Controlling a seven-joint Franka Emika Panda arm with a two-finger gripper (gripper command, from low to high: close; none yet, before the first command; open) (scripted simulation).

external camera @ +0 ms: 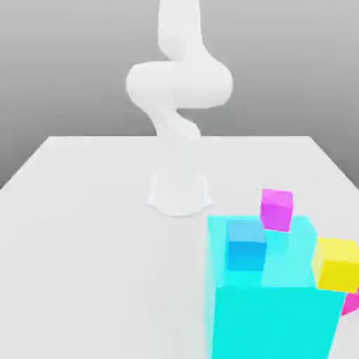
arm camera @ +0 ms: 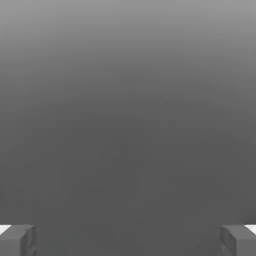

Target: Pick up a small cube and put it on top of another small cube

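From the exterior view I see the white arm [external camera: 177,84] rising from its round base on the white table [external camera: 84,238], folded high and well away from the blocks. The blocks sit toward that view's right, close to the camera. One small magenta cube [external camera: 276,208] sits at the far edge of the big solid cyan block [external camera: 270,301]; whether it rests on the table behind the block or touches it I cannot tell. A second magenta cube [external camera: 350,303] peeks out low at the view's right edge, mostly hidden behind a yellow cube [external camera: 338,263]. A blue cube [external camera: 246,245] shows against the cyan block.

In the hand view I see the gripper [arm camera: 128,240] with its two grey fingertips [arm camera: 17,240] at opposite edges of the frame, spread wide with nothing between them, and plain grey beyond.

My judgement: the job has not begun, and the step is the reach. I would go for the farther magenta cube, since it stands clear on top. It sits upright, edges turned slightly against the table's edges; being a cube, it has no long axis. I would come straight down, turning the wrist so the fingers meet two flat sides, staying clear of the cyan block.
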